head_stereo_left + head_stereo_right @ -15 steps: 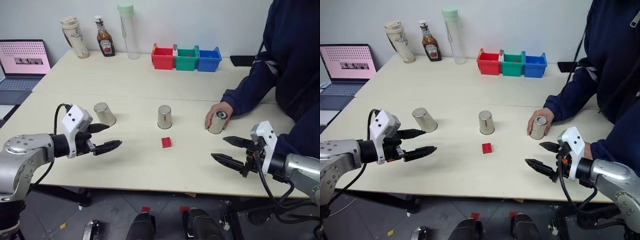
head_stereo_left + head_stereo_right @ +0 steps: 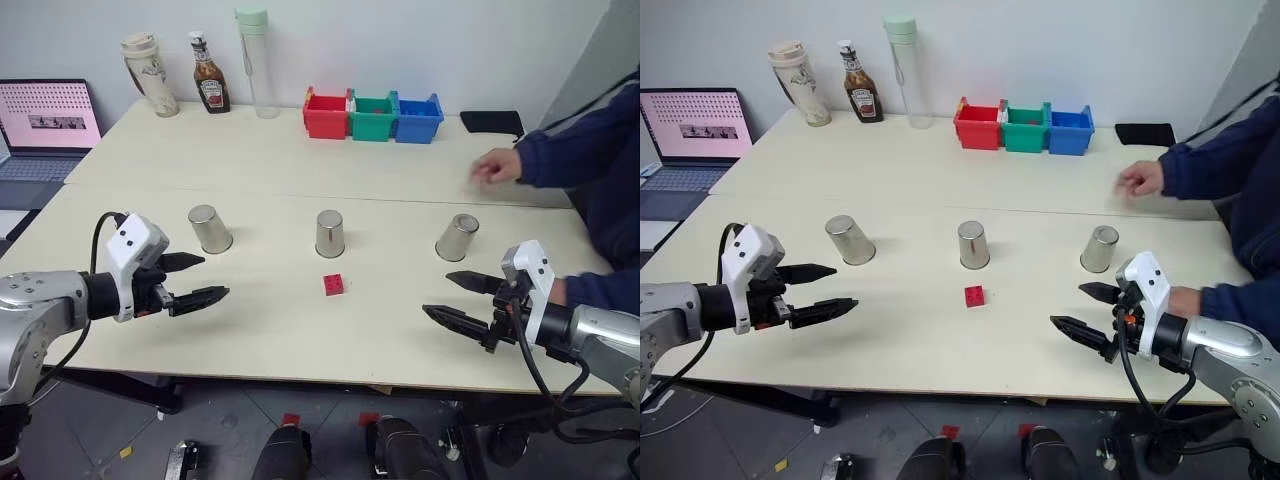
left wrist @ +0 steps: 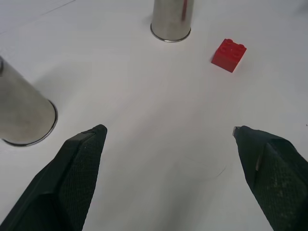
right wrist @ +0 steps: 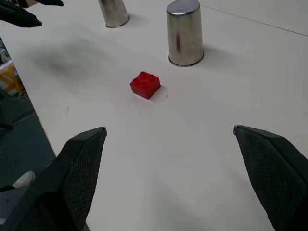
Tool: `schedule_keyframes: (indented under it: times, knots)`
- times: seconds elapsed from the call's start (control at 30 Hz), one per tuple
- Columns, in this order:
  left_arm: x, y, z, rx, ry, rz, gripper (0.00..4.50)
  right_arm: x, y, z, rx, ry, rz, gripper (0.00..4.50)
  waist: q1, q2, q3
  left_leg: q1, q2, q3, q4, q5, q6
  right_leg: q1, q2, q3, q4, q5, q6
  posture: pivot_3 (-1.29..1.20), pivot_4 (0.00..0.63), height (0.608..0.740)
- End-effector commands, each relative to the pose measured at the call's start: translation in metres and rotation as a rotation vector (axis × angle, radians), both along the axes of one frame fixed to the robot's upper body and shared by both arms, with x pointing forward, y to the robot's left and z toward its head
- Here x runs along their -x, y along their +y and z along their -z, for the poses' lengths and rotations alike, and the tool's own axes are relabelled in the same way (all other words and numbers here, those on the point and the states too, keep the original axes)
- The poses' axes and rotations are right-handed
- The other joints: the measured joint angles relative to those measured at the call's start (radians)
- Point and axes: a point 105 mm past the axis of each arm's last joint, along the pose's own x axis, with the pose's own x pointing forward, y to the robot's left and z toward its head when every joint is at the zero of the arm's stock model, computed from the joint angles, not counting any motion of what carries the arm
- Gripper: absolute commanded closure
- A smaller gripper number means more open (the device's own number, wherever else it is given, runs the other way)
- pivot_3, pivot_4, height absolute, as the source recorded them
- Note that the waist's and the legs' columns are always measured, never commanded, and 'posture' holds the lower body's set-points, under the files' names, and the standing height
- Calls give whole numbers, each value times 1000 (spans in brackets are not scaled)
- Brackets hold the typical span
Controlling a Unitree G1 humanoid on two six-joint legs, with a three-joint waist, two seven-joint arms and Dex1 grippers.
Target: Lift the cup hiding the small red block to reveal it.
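Three silver cups stand upside down in a row on the table (image 2: 260, 160): the left cup (image 2: 209, 229), the middle cup (image 2: 329, 233) and the right cup (image 2: 457, 237). The small red block (image 2: 333, 284) lies uncovered on the tabletop just in front of the middle cup. My left gripper (image 2: 216, 276) hovers open in front of the left cup, empty. Near the front edge, my right gripper (image 2: 436, 293) is also open and empty, in front of the right cup. The right wrist view has the block (image 4: 145, 84) ahead of the fingers.
A person's hand (image 2: 495, 166) hovers over the table's far right, the other hand's sleeve beside my right arm. At the back stand red (image 2: 326, 114), green (image 2: 373, 117) and blue (image 2: 417, 118) bins, a clear bottle (image 2: 256, 60), a ketchup bottle (image 2: 209, 86) and a tumbler (image 2: 150, 75). A laptop (image 2: 45, 125) sits at the far left.
The person's hand has let go of the right cup and pulled back to the far right. That cup now stands a little further right. My left gripper drew slightly to the left.
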Motion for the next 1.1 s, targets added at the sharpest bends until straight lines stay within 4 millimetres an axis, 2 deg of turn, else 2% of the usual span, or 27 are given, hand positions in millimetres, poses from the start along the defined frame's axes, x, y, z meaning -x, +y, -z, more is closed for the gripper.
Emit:
schedule_keyframes:
  times: [0.03,0.47,0.9,1.1]
  knots:
    - [1,10,-14,-33,-57,-19,23,0,-1,-10,4,-43,-17,0,0,0,0,0,0,0,0,0,0,0,0,0,0,0,0,0,150,740]
    - [1,11,-16,-18,-74,-28,23,-1,-1,-7,1,-40,-15,0,0,0,0,0,0,0,0,0,0,0,0,0,0,0,0,0,150,740]
    - [0,1,-30,104,-74,-18,23,-3,2,-7,-8,-45,-9,0,0,0,0,0,0,0,0,0,0,0,0,0,1,0,0,0,150,740]
    - [2,-2,-26,117,-58,-14,23,-4,3,-5,-2,-48,-10,0,0,0,0,0,0,0,0,0,0,0,0,0,1,0,0,0,150,740]
